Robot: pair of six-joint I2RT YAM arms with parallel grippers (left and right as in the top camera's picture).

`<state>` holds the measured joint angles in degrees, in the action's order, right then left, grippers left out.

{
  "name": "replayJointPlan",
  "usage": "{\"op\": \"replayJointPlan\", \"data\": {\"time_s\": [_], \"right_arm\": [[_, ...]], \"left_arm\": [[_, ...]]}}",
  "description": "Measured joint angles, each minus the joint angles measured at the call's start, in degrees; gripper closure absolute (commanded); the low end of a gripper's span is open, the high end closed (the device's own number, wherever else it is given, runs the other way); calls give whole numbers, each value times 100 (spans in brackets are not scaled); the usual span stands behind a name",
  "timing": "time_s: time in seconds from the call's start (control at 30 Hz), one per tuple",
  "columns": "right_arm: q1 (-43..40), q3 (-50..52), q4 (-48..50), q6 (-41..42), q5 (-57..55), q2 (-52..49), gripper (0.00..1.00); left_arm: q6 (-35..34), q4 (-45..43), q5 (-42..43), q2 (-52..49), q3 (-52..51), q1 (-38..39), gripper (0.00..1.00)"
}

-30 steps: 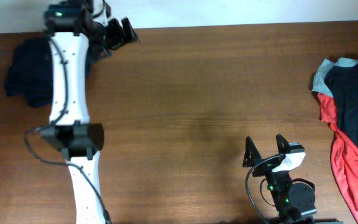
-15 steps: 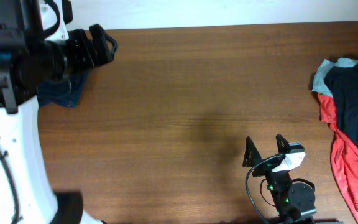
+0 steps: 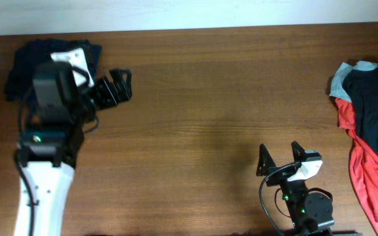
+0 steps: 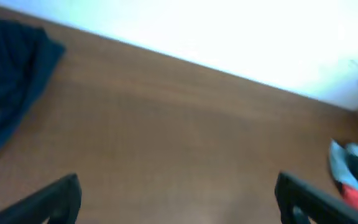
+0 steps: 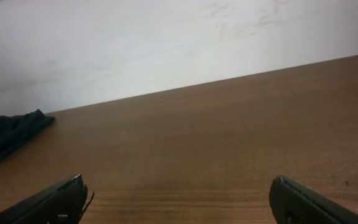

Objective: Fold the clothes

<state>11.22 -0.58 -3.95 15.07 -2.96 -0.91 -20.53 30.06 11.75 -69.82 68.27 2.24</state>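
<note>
Far left, rear: navy shorts (image 3: 18, 71), bunched, just behind left gripper (image 3: 125, 84), jaws wide, empty; right gripper (image 3: 282, 152) well apart.

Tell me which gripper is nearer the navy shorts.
Left. The left gripper is open just right of the shorts, at the far left corner of the table; the right gripper sits near the front right, far across it.
</note>
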Motion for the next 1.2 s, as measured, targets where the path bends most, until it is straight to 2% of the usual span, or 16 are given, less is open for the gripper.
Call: {"op": "replayJointPlan", "data": {"time_s": [0.4,0.57,0.7,1.0,1.2], "right_arm": [[0,0,0,-2,0,0,1],[0,0,2,-2,0,0,2],[0,0,2,-2,-2,0,1],[0,0,2,-4,-2,0,1],[0,0,2,0,-2,0,1]], "left_arm": [[2,-3716,-732,1366,-3698,0,1],[0,-4865,-868,1926,-4981,0,1],[-2,-5462,-953,2293,-5825,0,1],[-2,-5598,-1158,2815,-6679,0,1],[4,-5217,-1335,3060,-6743,0,1]]}}
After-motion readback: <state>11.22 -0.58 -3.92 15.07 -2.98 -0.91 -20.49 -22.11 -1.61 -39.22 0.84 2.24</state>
